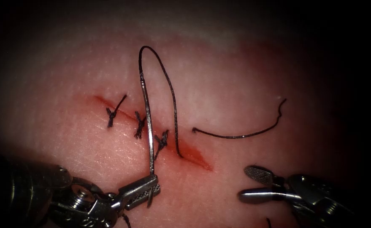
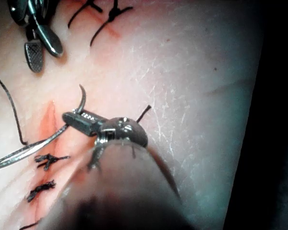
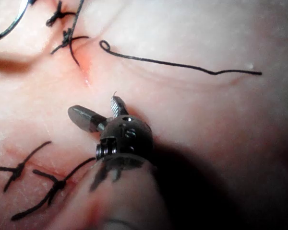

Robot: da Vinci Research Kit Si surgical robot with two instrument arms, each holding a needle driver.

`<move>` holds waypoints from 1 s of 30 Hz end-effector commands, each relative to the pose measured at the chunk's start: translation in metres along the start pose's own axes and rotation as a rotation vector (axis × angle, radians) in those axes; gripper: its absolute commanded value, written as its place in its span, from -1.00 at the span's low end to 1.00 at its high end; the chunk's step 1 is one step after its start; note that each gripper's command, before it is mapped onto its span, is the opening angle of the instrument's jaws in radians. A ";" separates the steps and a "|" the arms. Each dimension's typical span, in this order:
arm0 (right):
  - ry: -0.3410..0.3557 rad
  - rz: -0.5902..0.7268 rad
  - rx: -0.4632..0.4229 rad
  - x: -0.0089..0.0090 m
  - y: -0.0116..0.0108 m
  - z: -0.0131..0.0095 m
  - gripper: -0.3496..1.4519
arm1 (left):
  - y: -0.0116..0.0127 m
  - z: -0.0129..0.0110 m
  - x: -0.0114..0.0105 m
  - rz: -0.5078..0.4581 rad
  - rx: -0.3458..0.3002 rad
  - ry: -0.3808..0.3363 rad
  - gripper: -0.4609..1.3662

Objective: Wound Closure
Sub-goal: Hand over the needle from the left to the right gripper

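The left tool (image 1: 145, 192) grips the curved steel needle (image 1: 148, 126) near its pointed end, apparently clear of the pink tissue (image 1: 236, 84). The right tool (image 1: 257, 183) gapes, empty. Black thread (image 1: 170, 93) enters the cut (image 1: 193, 154); keep the grip firm.

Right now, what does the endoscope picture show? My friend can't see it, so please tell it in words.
The left tool has its jaws shut on the curved needle near one end, the needle rising over the cut in the tissue. Black thread loops from the needle into the cut beside three knotted stitches. The right tool is open, holding nothing.
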 end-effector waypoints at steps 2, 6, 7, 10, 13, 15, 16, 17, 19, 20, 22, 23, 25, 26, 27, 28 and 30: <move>0.031 0.031 0.016 0.0007 -0.0008 0.0002 0.40 | 0.0001 0.0000 0.0000 0.004 -0.005 0.000 -0.88; 0.062 0.105 0.052 0.0034 -0.0027 0.0008 0.12 | 0.0001 0.0003 0.0000 0.028 -0.009 -0.001 -0.88; 0.062 0.107 0.058 0.0037 -0.0029 0.0009 0.05 | 0.0001 0.0003 0.0000 0.034 -0.009 0.000 -0.88; 0.058 0.119 0.066 0.0051 -0.0035 0.0014 -0.04 | 0.0002 0.0006 -0.0001 0.046 -0.014 0.001 -0.88; 0.047 0.126 0.082 0.0066 -0.0036 0.0023 -0.02 | 0.0004 0.0009 -0.0003 0.066 -0.026 0.003 -0.88; 0.044 0.134 0.086 0.0071 -0.0035 0.0027 0.05 | 0.0007 0.0011 -0.0003 0.079 -0.033 0.005 -0.88; 0.044 0.135 0.085 0.0072 -0.0035 0.0029 0.08 | 0.0007 0.0011 -0.0003 0.085 -0.035 0.005 -0.88; 0.045 0.137 0.083 0.0075 -0.0034 0.0032 0.16 | 0.0009 0.0012 -0.0003 0.091 -0.037 0.006 -0.88; 0.046 0.146 0.081 0.0079 -0.0032 0.0038 0.23 | 0.0010 0.0014 -0.0002 0.103 -0.039 0.009 -0.88; 0.047 0.147 0.080 0.0081 -0.0032 0.0041 0.27 | 0.0011 0.0015 -0.0002 0.109 -0.042 0.010 -0.88; 0.047 0.161 0.078 0.0084 -0.0031 0.0045 0.33 | 0.0012 0.0016 0.0000 0.119 -0.041 0.014 -0.88; 0.047 0.168 0.078 0.0085 -0.0030 0.0047 0.33 | 0.0012 0.0017 0.0001 0.119 -0.041 0.016 -0.88; 0.044 0.179 0.084 0.0086 -0.0029 0.0050 0.31 | 0.0012 0.0018 0.0002 0.130 -0.044 0.019 -0.88; 0.042 0.191 0.086 0.0087 -0.0029 0.0053 0.30 | 0.0013 0.0019 0.0002 0.135 -0.047 0.022 -0.88; 0.040 0.208 0.090 0.0087 -0.0028 0.0055 0.29 | 0.0013 0.0019 0.0003 0.141 -0.047 0.024 -0.88; 0.039 0.214 0.091 0.0088 -0.0028 0.0056 0.30 | 0.0013 0.0020 0.0003 0.140 -0.047 0.024 -0.88; 0.039 0.225 0.092 0.0088 -0.0027 0.0060 0.33 | 0.0014 0.0021 0.0004 0.151 -0.049 0.028 -0.88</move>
